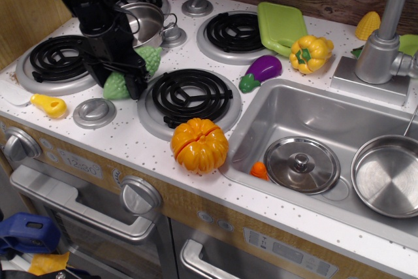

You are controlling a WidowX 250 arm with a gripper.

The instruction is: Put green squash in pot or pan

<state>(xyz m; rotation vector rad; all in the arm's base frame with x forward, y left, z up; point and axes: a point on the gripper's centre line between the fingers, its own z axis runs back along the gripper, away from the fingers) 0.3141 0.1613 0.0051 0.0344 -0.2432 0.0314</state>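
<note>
The green squash (150, 59) lies on the white stovetop between the front-left and front-middle burners, bumpy and light green; its middle is hidden by my gripper. My black gripper (121, 78) is lowered over it, one finger on each side, the jaws open around it. The shiny steel pot (151, 25) stands just behind, in front of the back-left burner, its inside showing no contents.
An orange pumpkin (199, 145) sits near the counter's front edge. A purple eggplant (261, 68), a yellow pepper (310, 52) and a green cutting board (281, 27) lie to the right. The sink (313, 112) holds a lid (302, 164) and a wide pan (388, 174).
</note>
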